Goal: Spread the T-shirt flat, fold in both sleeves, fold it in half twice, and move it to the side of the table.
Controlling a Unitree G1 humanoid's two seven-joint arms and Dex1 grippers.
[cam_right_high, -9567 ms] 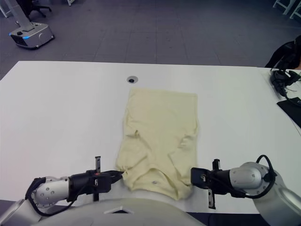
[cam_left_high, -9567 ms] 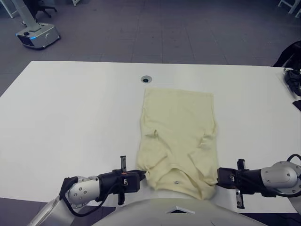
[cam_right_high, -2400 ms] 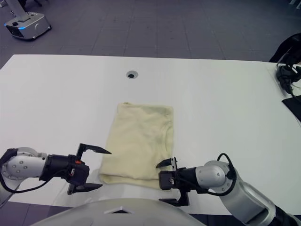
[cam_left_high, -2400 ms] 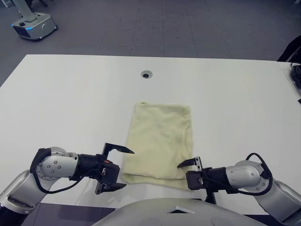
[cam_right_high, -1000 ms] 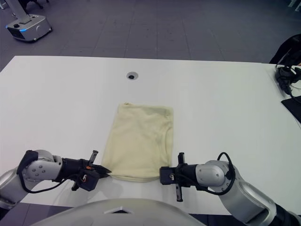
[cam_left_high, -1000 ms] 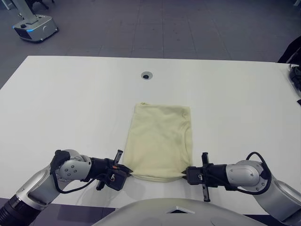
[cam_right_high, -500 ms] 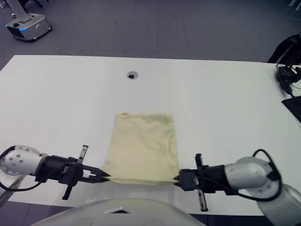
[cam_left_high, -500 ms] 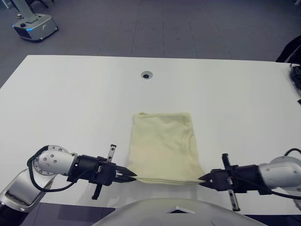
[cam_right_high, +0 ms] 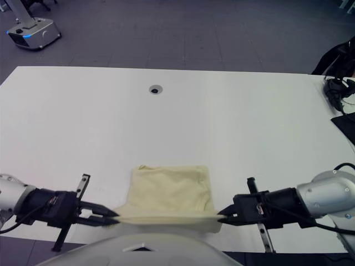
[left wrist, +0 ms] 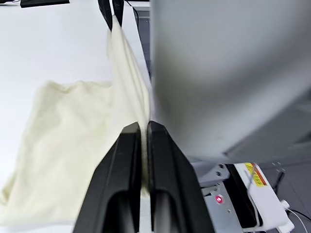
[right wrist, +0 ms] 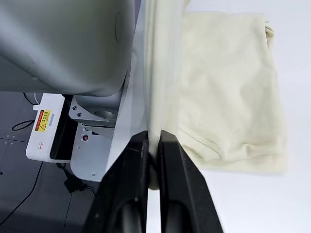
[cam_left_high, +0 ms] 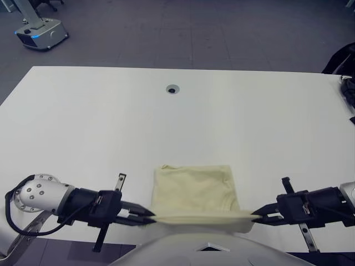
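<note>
The pale yellow T-shirt (cam_left_high: 192, 188), folded into a narrow panel, lies at the near middle of the white table (cam_left_high: 111, 127). Its near edge is lifted and stretched taut between both grippers. My left gripper (cam_left_high: 148, 215) is shut on the near left corner, and my right gripper (cam_left_high: 254, 214) is shut on the near right corner. In the left wrist view the fingers (left wrist: 127, 160) pinch the cloth (left wrist: 73, 141), with the other gripper (left wrist: 111, 9) at the far end of the stretched edge. The right wrist view shows its fingers (right wrist: 165, 160) clamped on the hem (right wrist: 228, 92).
A round cable hole (cam_left_high: 172, 89) sits in the table at the far middle. Dark cables and gear (cam_right_high: 336, 91) lie at the right edge. A wheeled robot base (cam_left_high: 40, 36) stands on the floor beyond the far left corner.
Both grippers have risen, lifting the shirt's near edge. The cloth has slid nearer, and less of it lies flat on the table.
</note>
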